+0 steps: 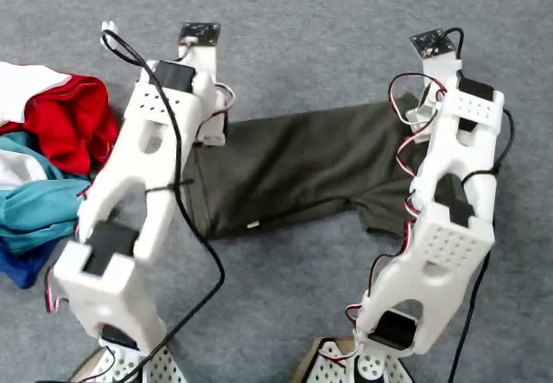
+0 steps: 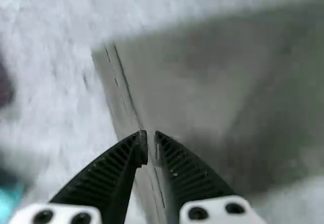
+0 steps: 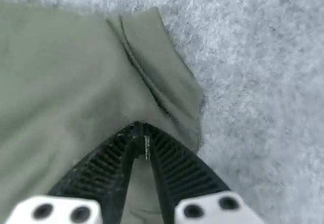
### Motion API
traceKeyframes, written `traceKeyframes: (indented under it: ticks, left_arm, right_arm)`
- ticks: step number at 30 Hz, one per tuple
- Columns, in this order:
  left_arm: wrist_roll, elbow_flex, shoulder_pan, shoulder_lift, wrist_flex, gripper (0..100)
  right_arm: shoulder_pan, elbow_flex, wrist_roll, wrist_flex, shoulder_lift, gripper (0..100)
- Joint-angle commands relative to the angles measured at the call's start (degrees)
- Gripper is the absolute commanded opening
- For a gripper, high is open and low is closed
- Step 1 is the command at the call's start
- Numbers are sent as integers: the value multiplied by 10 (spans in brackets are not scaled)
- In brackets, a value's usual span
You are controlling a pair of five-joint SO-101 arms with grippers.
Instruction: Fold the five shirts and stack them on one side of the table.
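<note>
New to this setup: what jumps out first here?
An olive shirt lies spread across the middle of the grey table, with the left gripper nearly shut above its hem and the right gripper shut on it near a sleeve. A bright red, teal and white pile of shirts sits beside the left arm.

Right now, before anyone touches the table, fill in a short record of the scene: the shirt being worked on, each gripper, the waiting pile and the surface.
shirt in work: olive shirt, lying flat mid-table between the two arms
left side: left gripper nearly closed above the olive shirt's hemmed edge
right side: right gripper closed on the olive shirt beside a sleeve
waiting pile: red shirt, white shirt, teal shirt and blue shirt, bunched unfolded by the left arm
surface: grey table
</note>
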Motion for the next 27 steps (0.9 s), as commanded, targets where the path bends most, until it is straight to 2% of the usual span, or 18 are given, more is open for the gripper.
traceKeyframes:
  ticks: [1, 5, 13, 16, 20, 24, 27]
  left_arm:
    - [4, 7, -35, 94, -120, 19]
    - [33, -22, -56, 164, -135, 19]
    - [36, -42, -63, 186, -164, 19]
    - [36, -43, -62, 179, -161, 19]
    - [32, -36, -62, 106, -124, 19]
    - [-1, -4, -53, 0, -102, 19]
    - [-35, 71, -44, -81, -113, 19]
  right_arm:
    - [2, -49, 10, 4, 30, 5]
    - [11, -74, 29, 4, 51, 5]
    - [10, -124, 109, 24, 48, 8]
    - [-9, -177, 159, 104, 34, 9]
    - [-12, -262, 196, 215, -7, 9]
    - [-18, -314, 323, 345, -48, 9]
    - [-23, -314, 403, 406, -78, 10]
